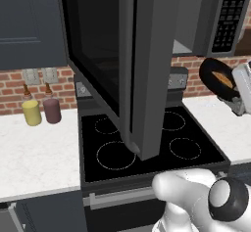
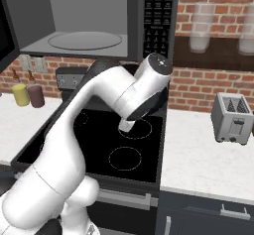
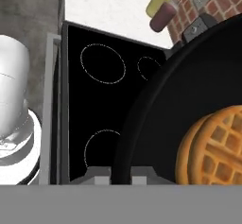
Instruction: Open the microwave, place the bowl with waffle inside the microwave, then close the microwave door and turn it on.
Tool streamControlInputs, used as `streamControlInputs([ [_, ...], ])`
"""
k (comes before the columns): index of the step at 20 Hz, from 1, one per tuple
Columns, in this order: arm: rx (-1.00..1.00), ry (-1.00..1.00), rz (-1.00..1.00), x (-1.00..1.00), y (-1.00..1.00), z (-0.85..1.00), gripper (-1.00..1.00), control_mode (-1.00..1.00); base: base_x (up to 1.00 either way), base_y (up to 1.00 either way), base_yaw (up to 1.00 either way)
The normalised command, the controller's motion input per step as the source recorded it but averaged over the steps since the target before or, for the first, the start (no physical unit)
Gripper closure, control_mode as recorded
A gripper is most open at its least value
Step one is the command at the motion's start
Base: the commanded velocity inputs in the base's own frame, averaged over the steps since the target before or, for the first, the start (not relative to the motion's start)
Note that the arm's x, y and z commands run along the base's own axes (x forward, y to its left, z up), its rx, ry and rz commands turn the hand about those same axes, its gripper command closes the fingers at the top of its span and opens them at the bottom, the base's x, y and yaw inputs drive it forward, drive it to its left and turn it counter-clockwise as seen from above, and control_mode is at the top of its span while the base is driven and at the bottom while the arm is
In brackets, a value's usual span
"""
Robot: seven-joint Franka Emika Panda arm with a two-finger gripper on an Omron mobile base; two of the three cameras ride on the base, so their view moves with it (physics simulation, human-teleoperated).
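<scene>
Tool point(image 3: 121, 178) pinched on rim of black bowl point(image 1: 219, 80) w/ waffle point(image 1: 223, 80) inside (tilted), held up over the stove point(image 1: 147, 143), microwave door point(image 1: 122, 64) swung wide open, microwave point(image 2: 94, 18) cavity beyond.

Stove point(image 1: 147, 148) glossy black glass; toaster point(image 2: 231, 117) brushed metal; counter point(image 1: 34, 152) speckled stone

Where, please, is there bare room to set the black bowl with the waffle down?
Free: the open dark-grey microwave cavity, its round glass plate bare; the white counter between the black glass-top stove and the silver toaster; the white counter in front of the yellow and maroon bottles. Crowded: above the stove, where the open microwave door hangs.
</scene>
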Motion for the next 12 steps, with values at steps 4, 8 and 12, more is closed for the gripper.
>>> streamControlInputs([
  [4,-0.3,-0.17,0.23,-0.54,0.99,0.59,1.0,-1.0,0.0,0.0,0.0],
  [8,-0.15,-0.24,0.1,-0.03,0.93,0.48,1.0,-1.0,0.0,0.0,0.0],
  [12,-0.05,-0.22,0.06,0.18,0.71,0.46,1.0,-1.0,0.0,0.0,0.0],
])
